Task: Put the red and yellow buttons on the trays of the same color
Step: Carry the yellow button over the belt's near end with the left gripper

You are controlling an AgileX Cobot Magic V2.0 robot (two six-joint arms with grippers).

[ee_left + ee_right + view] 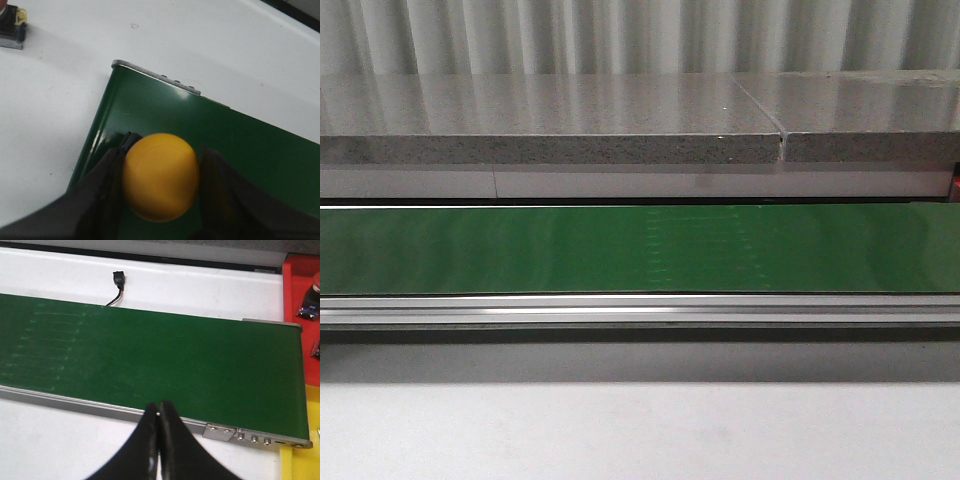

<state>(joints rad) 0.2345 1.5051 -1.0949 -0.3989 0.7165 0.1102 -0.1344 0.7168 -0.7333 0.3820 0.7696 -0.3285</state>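
Left fingers point(107, 185) grip yellow button point(161, 176) — over green belt point(250, 150).

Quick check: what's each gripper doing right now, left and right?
Left gripper: shut on the round yellow button, above the green conveyor belt.
Right gripper: shut, holding nothing, fingertips together at the belt's near edge.

Visible items: one yellow button point(160, 183), one green conveyor belt point(640, 250), one red tray point(300, 285), one yellow tray point(300, 462).

A green conveyor belt point(620, 250) runs across, a grey stone ledge point(550, 125) behind it.
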